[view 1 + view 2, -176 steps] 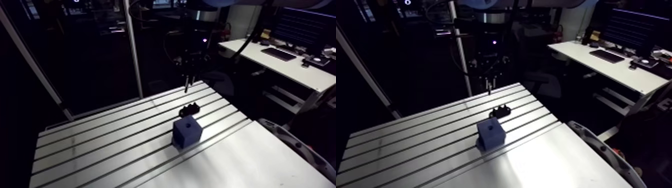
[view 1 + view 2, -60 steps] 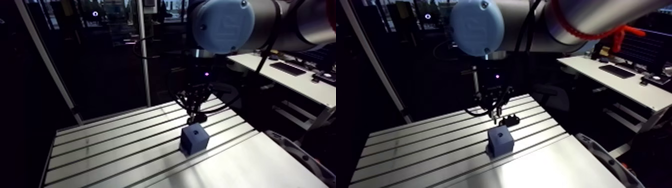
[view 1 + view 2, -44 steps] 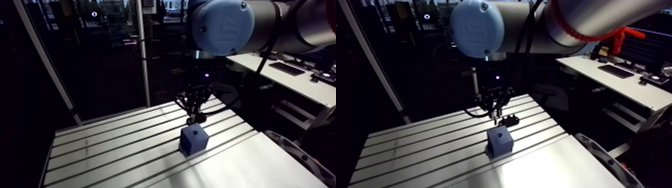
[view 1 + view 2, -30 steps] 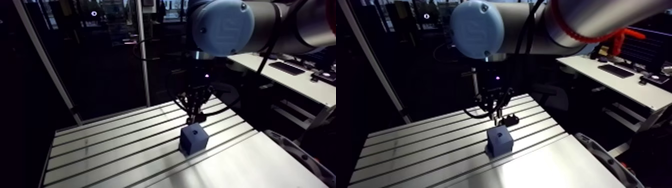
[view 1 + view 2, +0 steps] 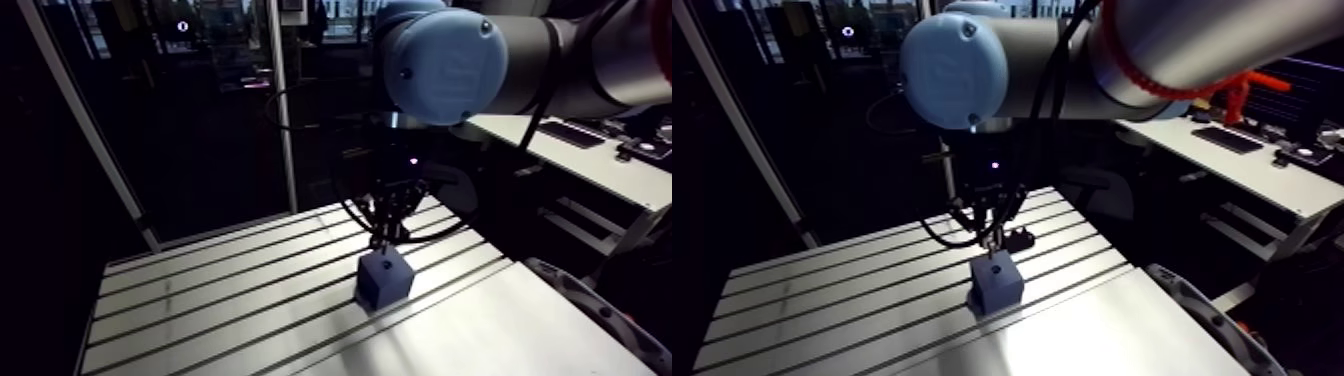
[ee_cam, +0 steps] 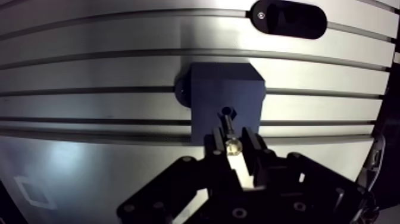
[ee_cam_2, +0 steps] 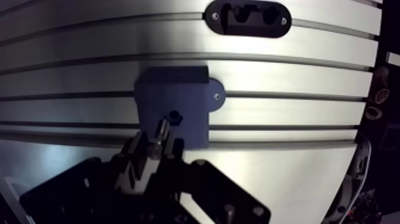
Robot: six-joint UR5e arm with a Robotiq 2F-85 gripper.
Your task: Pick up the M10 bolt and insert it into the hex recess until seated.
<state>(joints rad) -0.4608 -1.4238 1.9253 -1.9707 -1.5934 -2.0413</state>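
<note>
Just below the middle of the arm view, the dark blue block (image 5: 385, 279) sits on the slotted table (image 5: 200, 300), and the gripper (image 6: 233, 148) hangs directly over it. Its two fingers are drawn close together and pinch the M10 bolt (image 6: 228, 126), whose shank points ahead of the fingertips at the hex recess (image 6: 227, 111) in the block's top face. Whether the tip touches the recess cannot be told. Beyond the block, apart from it, lies a black oval holder (image 6: 288, 19).

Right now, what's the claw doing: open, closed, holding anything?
Claw: shut on the M10 bolt, whose tip points at the hex recess in the blue block.
</note>
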